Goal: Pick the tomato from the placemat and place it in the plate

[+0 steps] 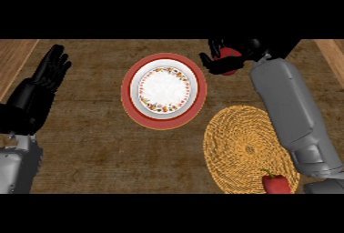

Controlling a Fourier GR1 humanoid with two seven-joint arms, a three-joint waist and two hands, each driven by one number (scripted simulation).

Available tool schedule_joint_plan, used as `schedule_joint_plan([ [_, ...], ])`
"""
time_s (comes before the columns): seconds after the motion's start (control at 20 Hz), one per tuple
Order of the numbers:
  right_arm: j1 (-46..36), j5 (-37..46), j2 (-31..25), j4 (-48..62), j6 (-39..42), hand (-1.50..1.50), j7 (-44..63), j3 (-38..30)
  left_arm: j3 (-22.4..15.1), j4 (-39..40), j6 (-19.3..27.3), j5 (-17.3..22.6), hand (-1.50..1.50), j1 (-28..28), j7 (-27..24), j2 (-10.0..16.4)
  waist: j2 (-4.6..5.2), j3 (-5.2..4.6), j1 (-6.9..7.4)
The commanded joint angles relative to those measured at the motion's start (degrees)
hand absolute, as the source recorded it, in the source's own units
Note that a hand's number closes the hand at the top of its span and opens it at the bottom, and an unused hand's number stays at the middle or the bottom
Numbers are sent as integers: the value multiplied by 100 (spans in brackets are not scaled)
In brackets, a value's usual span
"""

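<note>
My right hand (228,53) is at the top of the view, just right of the plate, with its fingers curled round the red tomato (230,59). Only part of the tomato shows between the fingers. The plate (162,90) has a red rim, a white centre and a flowered band; it lies left of the hand and nothing is on it. The round woven placemat (243,148) lies at the lower right, under my right forearm. My left hand (47,72) rests open at the left edge, fingers pointing up.
A red bell pepper (276,183) with a green stem sits on the placemat's near edge, close to my right forearm. Lighter wooden strips (15,52) run along the counter's far left and far right sides.
</note>
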Motion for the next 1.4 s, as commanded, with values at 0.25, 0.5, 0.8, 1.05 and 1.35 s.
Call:
schedule_joint_plan([
  [0.25,-713,282,949,1170,-869,150,584,142,-92,-355,-77,-46,0,128,214,-99,45,3,131],
  [0.5,-821,-253,1025,1684,-1632,150,932,1287,-343,123,147,-428,0,-287,10,-376,50,1,195],
  [0.8,-1082,-492,1029,2690,-2081,150,701,1775,-178,252,-142,-227,0,-261,-258,-270,126,-2,441],
  [1.05,-1409,-1145,1030,3071,-2063,-150,1253,1614,-292,185,-140,-258,0,-549,-28,-318,174,1,615],
  [1.35,-1005,-2217,1031,2824,-1901,-150,636,1706,-390,470,-59,-310,0,-795,-18,-534,187,5,693],
])
